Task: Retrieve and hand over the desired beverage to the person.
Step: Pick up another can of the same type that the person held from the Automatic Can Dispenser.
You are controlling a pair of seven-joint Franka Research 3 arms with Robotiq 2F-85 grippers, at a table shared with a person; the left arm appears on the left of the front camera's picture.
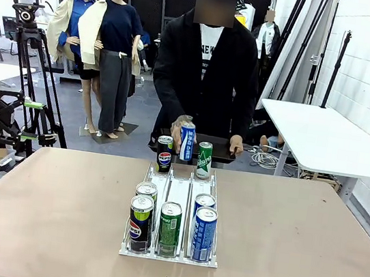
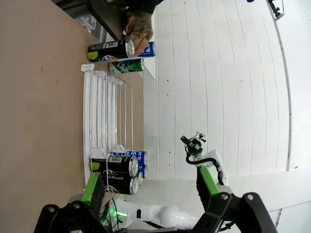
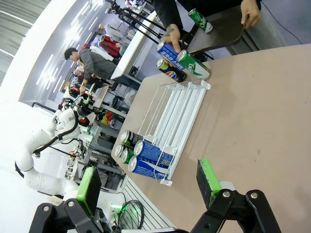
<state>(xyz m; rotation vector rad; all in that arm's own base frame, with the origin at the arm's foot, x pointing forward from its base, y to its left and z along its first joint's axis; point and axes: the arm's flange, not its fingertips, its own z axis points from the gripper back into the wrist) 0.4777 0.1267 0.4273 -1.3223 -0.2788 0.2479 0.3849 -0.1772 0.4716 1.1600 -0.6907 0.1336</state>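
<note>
The person (image 1: pixel 209 66) in a black jacket stands at the far side of the table. One hand (image 1: pixel 182 126) grips a blue can (image 1: pixel 186 142) at the far end of the white can rack (image 1: pixel 179 191), between a black Pepsi can (image 1: pixel 163 153) and a green Sprite can (image 1: pixel 204 160). Several more cans stand at the rack's near end: black (image 1: pixel 139 222), green (image 1: pixel 169 228), blue (image 1: pixel 203 233). My left gripper (image 2: pixel 150 187) is open and holds nothing, well short of the rack (image 2: pixel 104 116). My right gripper (image 3: pixel 148 184) is also open and bare, above the table far to the right of the rack (image 3: pixel 181 108).
The person's other hand (image 3: pixel 250 12) holds a black tray (image 3: pixel 221 29) with a green can (image 3: pixel 199 20) on it, just past the table's far edge. A camera tripod (image 1: pixel 28 54) stands far left and a white table (image 1: pixel 323 137) far right. Bare tabletop (image 1: pixel 296 230) lies either side of the rack.
</note>
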